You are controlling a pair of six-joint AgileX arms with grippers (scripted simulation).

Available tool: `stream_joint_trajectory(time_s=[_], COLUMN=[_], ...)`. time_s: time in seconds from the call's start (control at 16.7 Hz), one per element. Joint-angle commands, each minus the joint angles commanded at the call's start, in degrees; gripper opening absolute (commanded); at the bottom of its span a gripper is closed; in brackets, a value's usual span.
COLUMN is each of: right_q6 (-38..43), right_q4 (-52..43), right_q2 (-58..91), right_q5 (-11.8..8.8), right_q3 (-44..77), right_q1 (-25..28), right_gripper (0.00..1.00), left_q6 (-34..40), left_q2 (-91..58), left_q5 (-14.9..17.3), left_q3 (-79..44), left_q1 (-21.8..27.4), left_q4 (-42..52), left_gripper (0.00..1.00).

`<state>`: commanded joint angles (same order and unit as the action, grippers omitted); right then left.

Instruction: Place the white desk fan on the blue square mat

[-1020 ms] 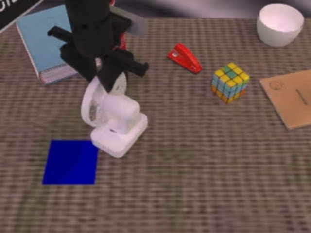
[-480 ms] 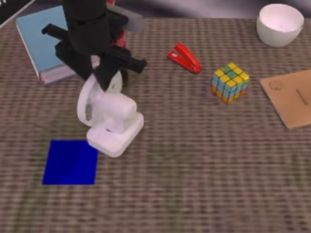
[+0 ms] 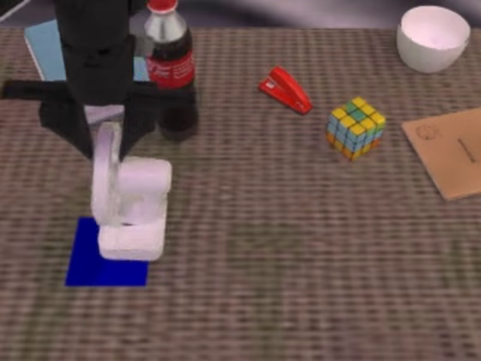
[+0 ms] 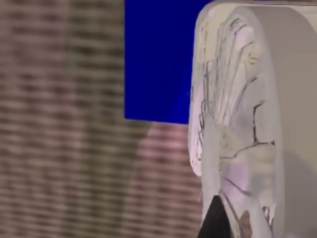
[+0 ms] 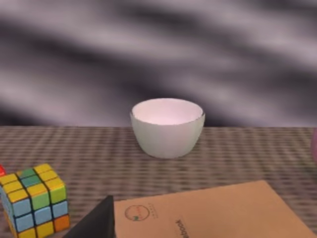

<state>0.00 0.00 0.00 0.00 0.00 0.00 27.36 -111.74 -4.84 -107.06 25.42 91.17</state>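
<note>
One arm at work: left tool (image 3: pixel 105 131) clamped on the cage rim of the white desk fan (image 3: pixel 131 207), carried upright for a flat landing, base partly over the blue square mat (image 3: pixel 86 271) near the counter's left edge; right arm idle, unseen from above.

Woven table (image 3: pixel 301 286) carries mat (image 3: pixel 83 272), bottle (image 3: pixel 171 71), stapler (image 3: pixel 285 89), cube (image 3: pixel 355 128), bowl (image 3: pixel 433 37)

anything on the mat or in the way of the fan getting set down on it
Nothing visible. The left gripper holds the fan by its cage, its base already overlapping the blue mat, whose visible part is bare. The cola bottle stands behind, clear of the path.
</note>
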Motion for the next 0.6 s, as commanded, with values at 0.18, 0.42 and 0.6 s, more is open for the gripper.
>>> stream_joint_trajectory(time_s=[0.18, 0.42, 0.6], right_q6=[0.00, 0.00, 0.00], right_q4=[0.00, 0.00, 0.00], right_q2=[0.00, 0.00, 0.00], right_q5=[0.00, 0.00, 0.00], right_q3=[0.00, 0.00, 0.00], right_q1=[0.00, 0.00, 0.00], right_gripper=[1.00, 1.00, 1.00], left_q6=[19.34, 45.52, 62.27], left_q2=[3.94, 9.21, 12.42], left_q5=[-0.95, -0.65, 0.64], left_q3=[4.52, 10.90, 15.54], left_q1=[-1.10, -2.68, -3.78], left_q4=[-0.55, -3.27, -6.19], left_gripper=[0.00, 0.00, 0.00])
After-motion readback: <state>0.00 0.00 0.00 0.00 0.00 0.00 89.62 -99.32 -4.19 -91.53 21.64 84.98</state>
